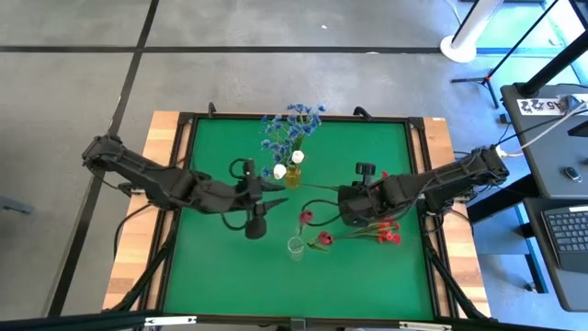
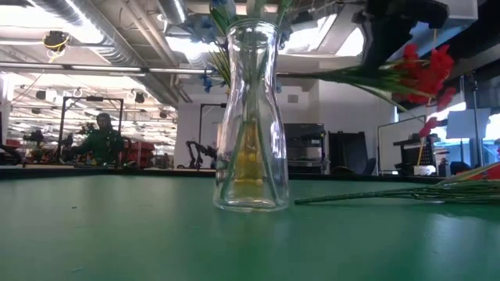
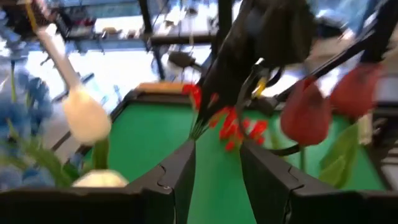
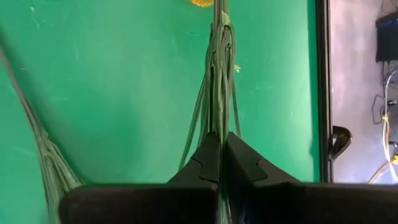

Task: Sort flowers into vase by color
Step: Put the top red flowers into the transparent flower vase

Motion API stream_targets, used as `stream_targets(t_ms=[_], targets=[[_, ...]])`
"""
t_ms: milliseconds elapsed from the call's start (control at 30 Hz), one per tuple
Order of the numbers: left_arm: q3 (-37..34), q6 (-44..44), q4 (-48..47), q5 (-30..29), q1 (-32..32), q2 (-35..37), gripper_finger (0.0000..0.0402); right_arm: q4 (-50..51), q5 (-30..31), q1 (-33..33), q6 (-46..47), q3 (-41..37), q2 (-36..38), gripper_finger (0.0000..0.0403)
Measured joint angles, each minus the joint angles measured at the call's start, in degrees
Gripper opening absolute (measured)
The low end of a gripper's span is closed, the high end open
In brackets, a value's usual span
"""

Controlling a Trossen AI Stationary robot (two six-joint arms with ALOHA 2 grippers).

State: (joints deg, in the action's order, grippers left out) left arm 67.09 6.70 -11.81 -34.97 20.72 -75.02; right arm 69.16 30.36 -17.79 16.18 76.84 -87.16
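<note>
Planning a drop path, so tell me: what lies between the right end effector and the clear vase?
Between right end effector and clear vase, the high view shows two red buds.

The right gripper sits right of the vase with blue flowers, the left gripper just left of it. The clear vase stands nearer the front, between both grippers; loose flowers lie below the right gripper.

Clear glass vase upright on green table, stems inside. Red spray held aloft upper right. More green stems lie flat beside the vase.
</note>
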Motion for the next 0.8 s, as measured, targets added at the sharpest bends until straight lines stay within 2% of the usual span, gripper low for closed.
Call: stream_targets(t_ms=[300, 567, 800], targets=[[0.0, 2.2, -2.4, 0.0, -2.2, -2.8, 0.0124, 4.5, -1.5, 0.7, 0.6, 0.0, -0.5, 0.0005], [0.0, 2.0, -2.4, 0.1, -1.9, -2.8, 0.0124, 11.8, 1.1, 0.6, 4.9, 0.0, -0.5, 0.0005], [-0.1, 1.1, -3.3, -3.7, -0.4, -0.3, 0.0124, 18.2, 2.6, 0.6, 9.4, 0.1, -0.5, 0.0005]])
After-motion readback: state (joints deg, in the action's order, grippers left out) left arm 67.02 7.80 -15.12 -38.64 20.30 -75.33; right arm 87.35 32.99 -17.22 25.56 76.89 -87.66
